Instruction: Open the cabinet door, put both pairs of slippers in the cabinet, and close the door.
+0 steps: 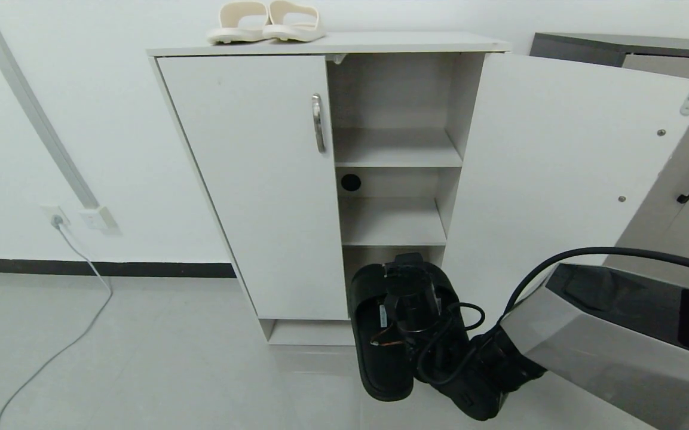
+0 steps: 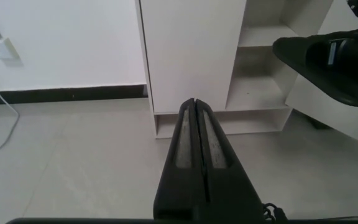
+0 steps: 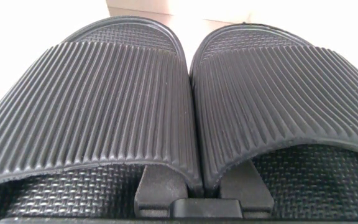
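Two doors front the tall white laminate cabinet (image 1: 410,42): the left one is closed, while the right door (image 1: 553,179) is swung wide, baring three shelves. Just in front of the lowest compartment (image 1: 362,257) hangs the pair of black rubber slides with ribbed straps (image 1: 380,346). They lie side by side, long axis running straight into the opening, toes toward the cabinet and heels toward me. As I read it, a forward push from my right arm, the nearer one, should seat them. The pair of cream slides (image 1: 266,22) sits on the cabinet top, well apart from either arm. My right claw (image 3: 204,190) is clenched on the black pair where their inner edges meet, under the straps. My left claw (image 2: 194,109) is closed on nothing, low over the floor and facing the shut door.
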